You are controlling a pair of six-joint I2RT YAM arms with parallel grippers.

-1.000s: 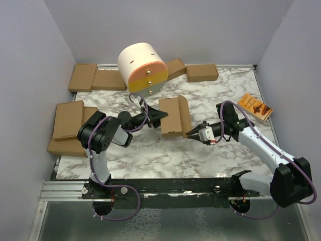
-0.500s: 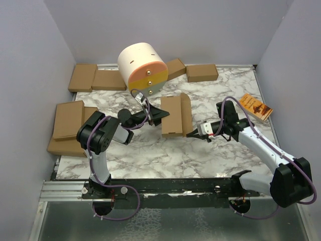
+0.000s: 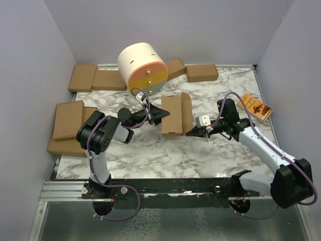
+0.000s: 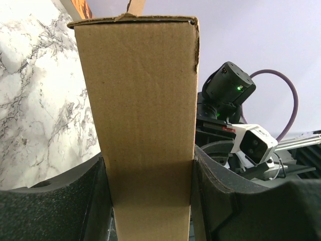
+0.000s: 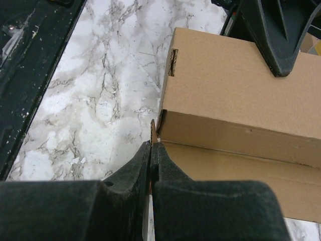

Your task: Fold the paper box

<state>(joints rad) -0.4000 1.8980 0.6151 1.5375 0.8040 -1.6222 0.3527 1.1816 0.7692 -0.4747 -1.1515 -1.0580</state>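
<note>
The paper box (image 3: pixel 173 115) is held in the air above mid-table, slightly toward the far edge. It is showing plain brown card, nearly closed, with one long flap hanging out along its right side. It's looking light and stiff but easy to crease, so its edges are the sensible hold. The left gripper (image 3: pixel 159 115) is clamping it from the left. The right gripper (image 5: pixel 151 150), fingertips together, is pinching a thin flap edge at its near corner.

Matt cardboard, grainy black plastic, marble-look top.
The paper box (image 4: pixel 143 100) is plain brown cardboard, matt and faintly fibrous, with rough, slightly ragged cut edges. The fingers of my left gripper (image 4: pixel 147 165) and my right gripper (image 5: pixel 151 145) look like matt black plastic with a fine grainy texture. The table (image 5: pixel 95 75) is smooth, white with grey marble-like veining and a soft sheen.
</note>
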